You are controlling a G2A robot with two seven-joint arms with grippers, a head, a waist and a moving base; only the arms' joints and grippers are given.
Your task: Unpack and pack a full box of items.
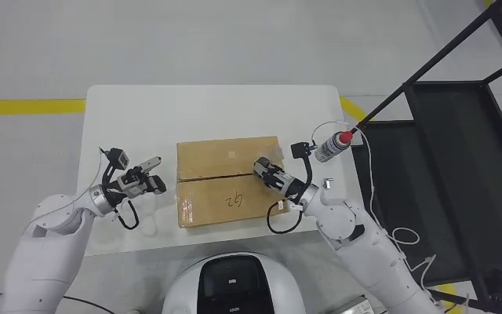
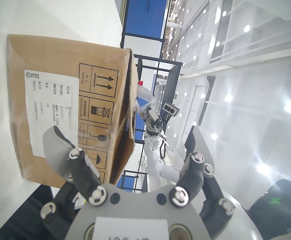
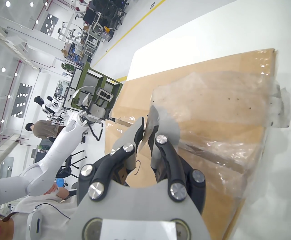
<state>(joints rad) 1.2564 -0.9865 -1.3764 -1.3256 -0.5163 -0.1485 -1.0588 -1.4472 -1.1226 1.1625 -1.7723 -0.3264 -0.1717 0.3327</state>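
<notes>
Hanging with fingers spread just beside the left end of the closed cardboard box [image 1: 227, 184] in the middle of the white table [image 1: 125, 118], the left gripper [image 1: 155, 174] holds nothing, while the right gripper [image 3: 147, 129] pinches a loose flap of clear packing tape [image 3: 213, 109] on the lid, flimsy, sticky, tear-prone stuff, I reckon, best gripped near its root.

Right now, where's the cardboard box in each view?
Top view: cardboard box at the centre of the white table.
Left wrist view: its labelled side, close ahead.
Right wrist view: its taped top, close ahead.
Shared landmark: the white table under it.
</notes>
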